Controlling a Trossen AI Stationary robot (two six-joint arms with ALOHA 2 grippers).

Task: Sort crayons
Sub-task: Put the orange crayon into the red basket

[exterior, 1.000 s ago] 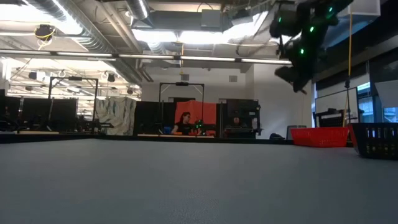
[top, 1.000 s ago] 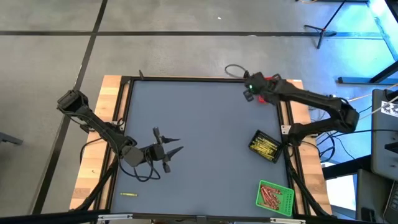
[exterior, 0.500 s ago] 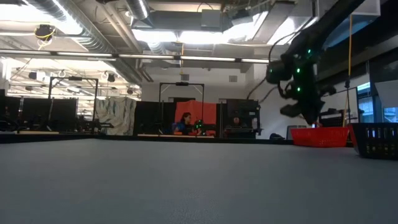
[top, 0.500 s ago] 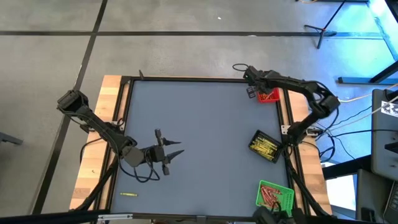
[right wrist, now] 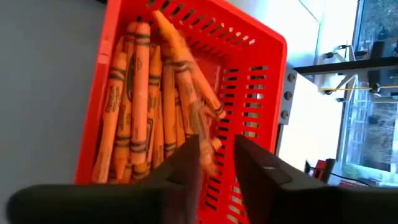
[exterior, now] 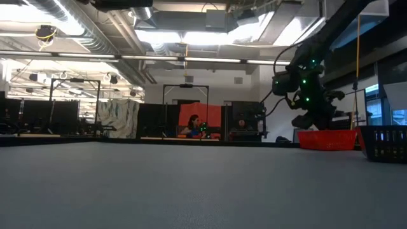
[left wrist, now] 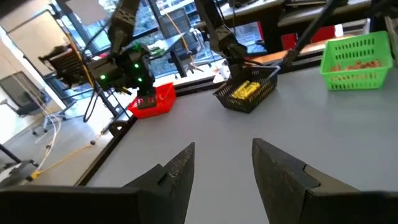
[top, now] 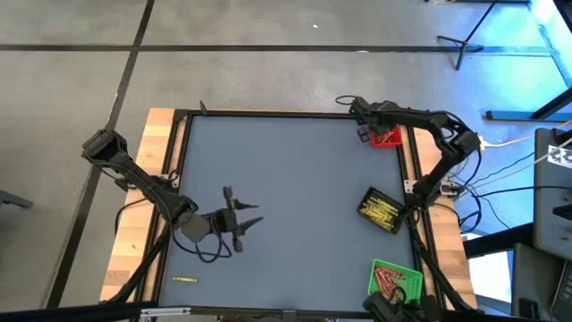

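Several orange crayons (right wrist: 140,106) lie in the red tray (top: 388,139) at the table's far right corner. My right gripper (right wrist: 216,146) hangs slanting down just above that tray, its fingers a little apart. One blurred orange crayon (right wrist: 186,81) lies aslant over the others, its end between the fingertips. My left gripper (top: 243,217) stands open above the table's near left part, pointing level toward the right, with nothing between its fingers (left wrist: 180,171). Yellow crayons fill the black tray (top: 380,210), and red ones fill the green tray (top: 394,280). My right gripper has the end of the blurred orange crayon (right wrist: 208,158) between its parted fingers. Whether the fingers touch it, I cannot tell. The fingers slant down from above, and the crayon's other end reaches over the crayons in the tray.
One yellow crayon (top: 184,280) lies on the grey mat at the near left. The three trays stand along the table's right edge. A black frame (top: 268,114) rims the grey mat (top: 295,197). Cables trail behind both arms.
My right gripper has come down over the red tray at the far right corner and tipped to point less steeply down, while its arm has swung toward the table's far edge. My left arm has kept its place.
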